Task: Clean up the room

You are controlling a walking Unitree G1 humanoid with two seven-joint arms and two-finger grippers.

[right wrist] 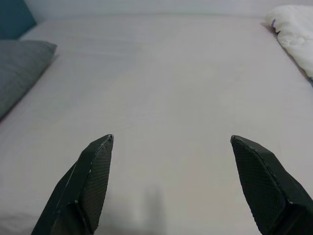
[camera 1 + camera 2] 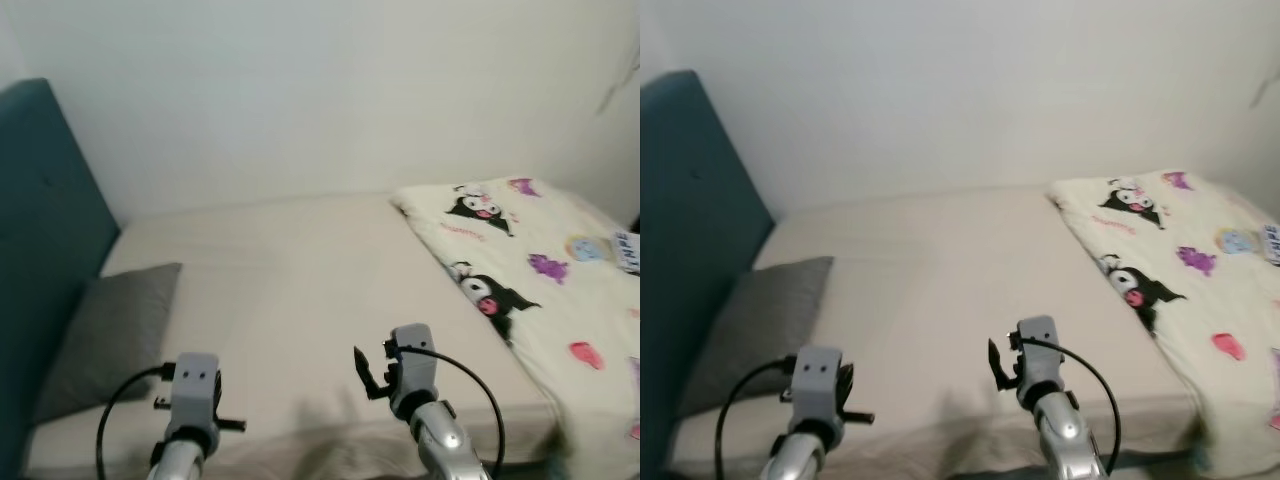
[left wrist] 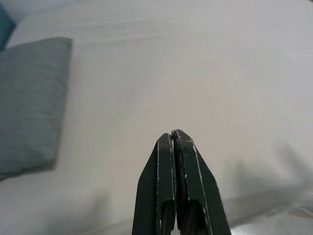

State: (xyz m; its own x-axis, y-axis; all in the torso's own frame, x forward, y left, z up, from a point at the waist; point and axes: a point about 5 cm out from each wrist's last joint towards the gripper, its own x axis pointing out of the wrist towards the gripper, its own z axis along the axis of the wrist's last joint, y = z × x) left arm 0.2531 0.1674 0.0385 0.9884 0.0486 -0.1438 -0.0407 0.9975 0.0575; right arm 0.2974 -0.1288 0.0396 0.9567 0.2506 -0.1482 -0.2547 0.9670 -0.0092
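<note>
Here we are at the long side of a bed (image 2: 300, 290), its cream fitted sheet stretched smooth and bare across most of the mattress. A plain pale wall (image 2: 320, 100) runs behind it. Along the robot's left stands a teal upholstered headboard (image 2: 40, 230), and a grey pillow (image 2: 115, 335) leans against its base, lying flat on the sheet near the front-left corner.

Over on the robot's right, a cream comforter (image 2: 540, 270) printed with black-and-white cartoon characters and small purple and pink figures lies spread out on that end of the bed, its near edge draping over the mattress side. It covers only that right portion; the sheet between it and the pillow is open.

Both arms are raised low in front of the bed's near edge. The left gripper (image 3: 174, 139) has its two black fingers pressed together, tips touching, with nothing between them; it hovers over the sheet, the grey pillow off to one side in its wrist view. The right gripper (image 1: 171, 147) is spread wide, its two textured fingertips (image 1: 95, 161) well apart, empty, pointing across bare sheet toward the wall, with a corner of the comforter visible at the far right of the mattress. A black cable (image 2: 480, 385) loops off the right wrist.
</note>
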